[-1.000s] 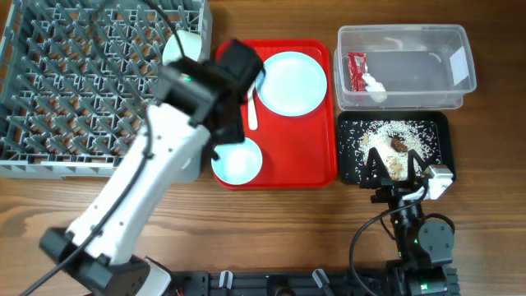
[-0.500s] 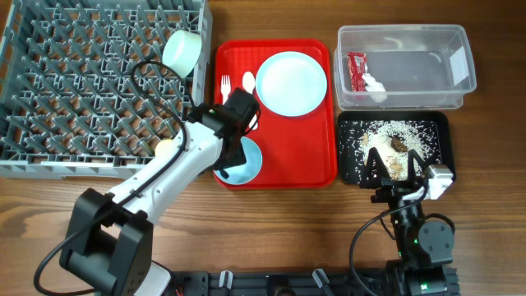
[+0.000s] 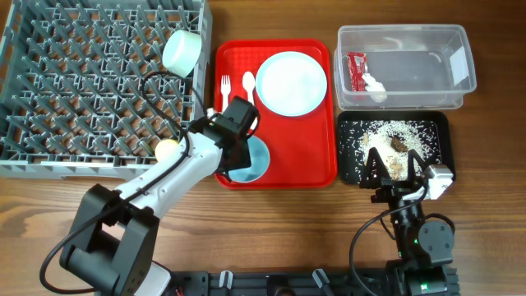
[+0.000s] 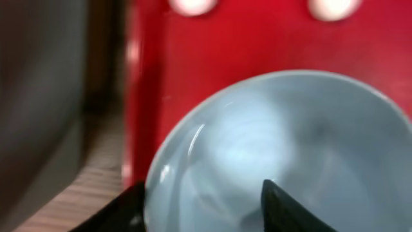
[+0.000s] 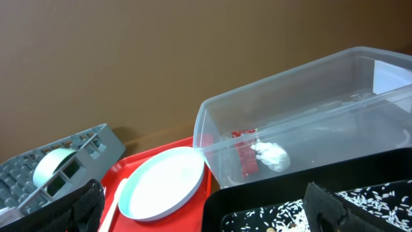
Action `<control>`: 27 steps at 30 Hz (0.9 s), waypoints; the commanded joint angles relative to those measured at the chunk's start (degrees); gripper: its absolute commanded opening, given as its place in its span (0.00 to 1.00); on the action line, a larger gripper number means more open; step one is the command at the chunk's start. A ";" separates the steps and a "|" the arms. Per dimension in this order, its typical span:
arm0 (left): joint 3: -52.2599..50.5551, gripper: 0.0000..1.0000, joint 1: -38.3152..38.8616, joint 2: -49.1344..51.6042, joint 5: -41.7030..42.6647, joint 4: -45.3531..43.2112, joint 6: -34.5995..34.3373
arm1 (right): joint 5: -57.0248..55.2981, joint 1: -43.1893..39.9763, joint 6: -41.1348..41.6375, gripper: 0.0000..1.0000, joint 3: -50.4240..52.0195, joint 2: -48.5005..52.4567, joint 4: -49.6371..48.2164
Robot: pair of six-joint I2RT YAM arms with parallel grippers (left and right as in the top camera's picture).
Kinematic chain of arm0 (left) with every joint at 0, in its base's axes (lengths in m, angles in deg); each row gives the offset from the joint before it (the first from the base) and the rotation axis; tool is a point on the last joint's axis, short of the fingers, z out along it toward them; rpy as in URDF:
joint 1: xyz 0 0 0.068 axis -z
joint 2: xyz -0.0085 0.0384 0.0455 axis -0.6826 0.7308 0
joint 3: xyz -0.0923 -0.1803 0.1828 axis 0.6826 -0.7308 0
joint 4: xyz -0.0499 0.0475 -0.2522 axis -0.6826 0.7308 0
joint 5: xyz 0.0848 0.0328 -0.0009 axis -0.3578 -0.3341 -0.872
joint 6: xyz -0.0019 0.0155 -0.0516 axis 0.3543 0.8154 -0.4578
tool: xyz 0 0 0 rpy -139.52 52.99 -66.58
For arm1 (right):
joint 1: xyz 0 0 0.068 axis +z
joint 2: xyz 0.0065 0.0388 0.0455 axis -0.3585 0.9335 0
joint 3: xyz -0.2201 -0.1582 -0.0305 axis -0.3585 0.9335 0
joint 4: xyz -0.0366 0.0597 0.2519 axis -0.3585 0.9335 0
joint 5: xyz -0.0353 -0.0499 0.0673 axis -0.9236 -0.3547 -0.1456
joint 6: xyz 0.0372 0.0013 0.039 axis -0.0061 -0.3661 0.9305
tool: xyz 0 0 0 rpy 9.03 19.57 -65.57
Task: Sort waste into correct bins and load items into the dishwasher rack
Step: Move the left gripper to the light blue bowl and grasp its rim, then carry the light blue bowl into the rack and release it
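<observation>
A pale blue bowl [image 3: 256, 162] sits at the front left of the red tray [image 3: 316, 156]. My left gripper [image 3: 237, 154] is low over it. In the left wrist view the bowl [image 4: 270, 142] fills the frame and my left gripper [image 4: 206, 216] is open, one finger outside the rim and one inside. A second bowl [image 3: 182, 51] lies on its side in the grey rack [image 3: 82, 82]. The plate [image 3: 291, 83], fork [image 3: 224, 89] and spoon [image 3: 249, 85] lie on the tray. A yellow cup [image 3: 167, 150] is at the rack's front edge. My right gripper [image 3: 403, 175] is open and empty.
The clear tub [image 3: 448, 62] holds the red-and-white wrapper [image 3: 356, 71]. The black tray [image 3: 436, 144] holds rice crumbs and brown scraps [image 3: 398, 143]. The right wrist view shows the tub [image 5: 309, 122], the plate [image 5: 161, 183] and the racked bowl [image 5: 51, 164].
My left arm has come down from near the rack to the bowl on the red tray and settled its fingers over the rim. The right arm has not moved.
</observation>
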 commanded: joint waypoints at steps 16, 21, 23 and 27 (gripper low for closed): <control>-2.91 0.24 2.56 1.77 1.40 -5.49 8.20 | 0.09 -0.35 0.44 1.00 0.07 -0.57 -0.20; -1.38 0.04 2.56 0.92 -0.98 -3.65 8.20 | 0.09 -0.35 0.44 1.00 0.07 -0.57 -0.20; 1.92 0.04 2.56 -0.33 -3.69 1.53 8.15 | 0.09 -0.35 0.39 1.00 0.07 -0.57 -0.20; 13.14 0.04 2.58 -3.69 -11.65 16.11 7.69 | 0.09 -0.35 0.44 1.00 0.07 -0.57 -0.20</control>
